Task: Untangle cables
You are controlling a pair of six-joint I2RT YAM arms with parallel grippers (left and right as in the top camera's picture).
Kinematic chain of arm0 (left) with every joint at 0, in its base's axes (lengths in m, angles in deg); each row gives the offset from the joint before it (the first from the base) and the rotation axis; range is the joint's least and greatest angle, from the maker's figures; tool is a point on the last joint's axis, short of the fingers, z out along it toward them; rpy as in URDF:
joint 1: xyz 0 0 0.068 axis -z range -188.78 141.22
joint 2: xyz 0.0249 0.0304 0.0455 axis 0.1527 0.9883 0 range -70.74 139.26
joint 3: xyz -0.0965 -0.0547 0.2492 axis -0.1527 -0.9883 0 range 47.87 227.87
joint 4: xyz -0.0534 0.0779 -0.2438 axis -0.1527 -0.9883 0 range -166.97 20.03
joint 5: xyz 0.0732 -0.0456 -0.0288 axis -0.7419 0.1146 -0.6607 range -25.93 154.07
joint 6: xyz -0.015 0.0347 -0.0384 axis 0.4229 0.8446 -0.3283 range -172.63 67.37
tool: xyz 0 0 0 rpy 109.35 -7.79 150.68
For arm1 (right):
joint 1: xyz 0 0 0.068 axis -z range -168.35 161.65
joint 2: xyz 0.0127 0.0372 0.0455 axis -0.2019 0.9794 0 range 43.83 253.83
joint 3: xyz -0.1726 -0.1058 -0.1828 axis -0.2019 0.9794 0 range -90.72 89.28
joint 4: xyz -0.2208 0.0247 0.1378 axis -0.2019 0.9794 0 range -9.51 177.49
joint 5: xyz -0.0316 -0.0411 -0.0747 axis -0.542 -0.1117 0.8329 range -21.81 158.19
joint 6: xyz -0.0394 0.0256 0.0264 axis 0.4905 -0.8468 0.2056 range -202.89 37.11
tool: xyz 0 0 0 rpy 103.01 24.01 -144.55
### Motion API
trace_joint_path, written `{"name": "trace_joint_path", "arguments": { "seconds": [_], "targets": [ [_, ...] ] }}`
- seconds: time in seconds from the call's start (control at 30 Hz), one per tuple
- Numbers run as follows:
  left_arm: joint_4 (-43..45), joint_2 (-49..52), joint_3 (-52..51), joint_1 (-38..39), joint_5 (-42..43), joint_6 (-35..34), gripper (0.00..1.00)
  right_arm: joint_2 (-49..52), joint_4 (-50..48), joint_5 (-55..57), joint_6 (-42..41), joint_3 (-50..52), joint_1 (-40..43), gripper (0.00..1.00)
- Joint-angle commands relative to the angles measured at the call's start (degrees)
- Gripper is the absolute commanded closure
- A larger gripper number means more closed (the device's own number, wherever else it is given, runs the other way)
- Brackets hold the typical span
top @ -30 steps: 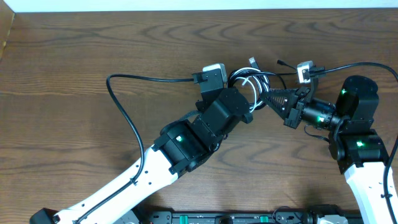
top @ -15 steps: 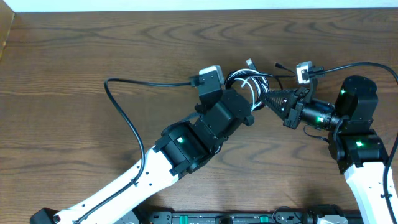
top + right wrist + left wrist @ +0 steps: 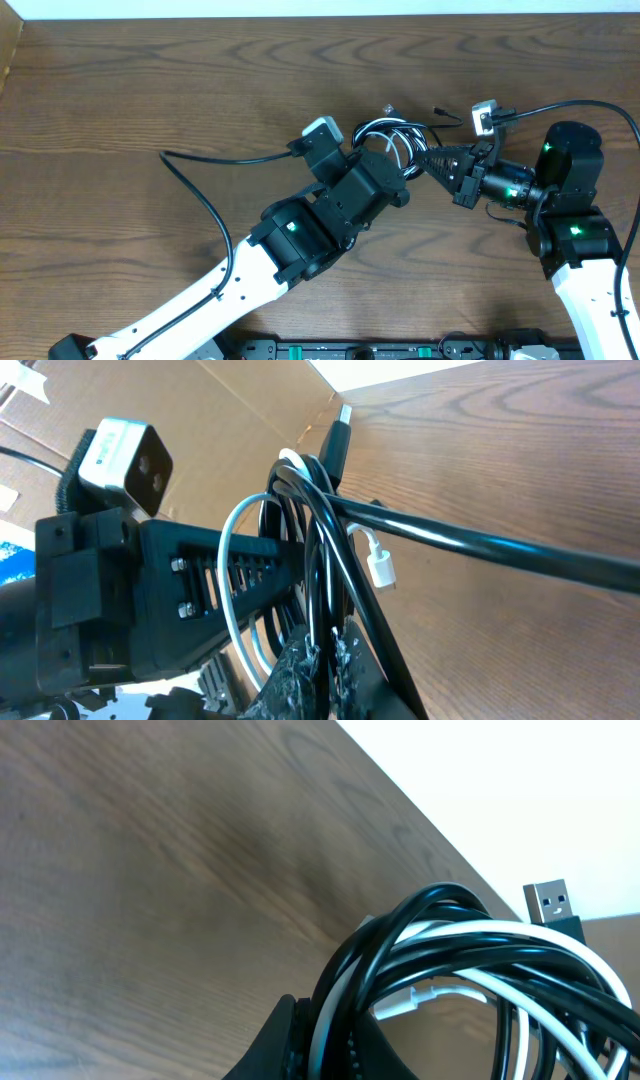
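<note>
The black and white cables (image 3: 392, 136) are coiled together in a bundle, lifted off the wooden table (image 3: 150, 80) between my two grippers. My left gripper (image 3: 392, 165) is shut on the bundle from the lower left; in the left wrist view its jaws (image 3: 335, 1040) pinch black and white strands (image 3: 470, 950), and a black USB plug (image 3: 552, 905) sticks up. My right gripper (image 3: 425, 160) is shut on the bundle from the right; in the right wrist view its jaws (image 3: 325, 655) clamp black strands (image 3: 320, 530), with a white plug (image 3: 382, 568) hanging loose.
A thicker black robot cable (image 3: 215, 155) runs from the left wrist camera across the table to the left. Another robot cable (image 3: 560, 106) arcs over the right arm. A cardboard box (image 3: 200, 420) stands behind in the right wrist view.
The left gripper and the bundle have shifted slightly left and down the table. The left wrist has swung further left and its robot cable has sagged lower.
</note>
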Motion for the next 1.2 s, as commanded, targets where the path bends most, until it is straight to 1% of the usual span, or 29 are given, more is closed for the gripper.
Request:
{"name": "trace_joint_path", "arguments": {
  "seconds": [0.0,0.3,0.57,0.6,0.63,0.7,0.8,0.83,0.93,1.03,1.1,1.17],
  "targets": [
    [-1.2,0.3,0.3,-1.1,-6.8,-6.7,0.92,-0.1,0.2,0.5,0.5,-1.2,0.5,0.99],
    [-2.8,0.3,0.3,-1.1,-6.9,-11.9,0.93,-0.1,0.2,0.5,0.5,-1.2,0.5,0.99],
    [-3.1,0.3,0.3,-1.1,-7.0,-11.9,0.93,-0.1,0.1,0.5,0.5,-1.2,0.5,0.99],
    [-3.2,0.3,0.3,-1.1,-7.0,-11.9,0.92,-0.1,0.1,0.5,0.5,-1.2,0.5,0.97],
    [-3.3,0.3,0.3,-1.1,-7.0,-11.8,0.92,-0.1,0.2,0.5,0.5,-1.2,0.5,0.90],
    [-3.3,0.3,0.3,-1.1,-7.0,-10.5,0.93,-0.1,0.1,0.5,0.5,-1.2,0.5,0.68],
    [-3.2,0.3,0.3,-1.1,-7.0,-5.9,0.93,-0.1,0.1,0.5,0.5,-1.2,0.5,0.50],
    [-3.2,0.3,0.3,-1.1,-7.0,-4.2,0.92,-0.1,0.1,0.5,0.5,-1.2,0.5,0.47],
    [-1.9,0.3,0.3,-1.1,-6.3,4.4,0.93,-0.1,0.1,0.5,0.5,-1.2,0.5,0.45],
    [1.0,0.3,0.3,-1.1,-3.5,11.3,0.93,-0.1,0.1,0.5,0.5,-1.2,0.5,0.48],
    [2.4,0.3,0.3,-1.1,-2.2,13.6,0.92,-0.1,0.1,0.5,0.5,-1.2,0.5,0.52],
    [2.6,0.3,0.3,-1.1,-2.3,13.7,0.92,-0.1,0.1,0.5,0.5,-1.2,0.5,0.57]
  ]
}}
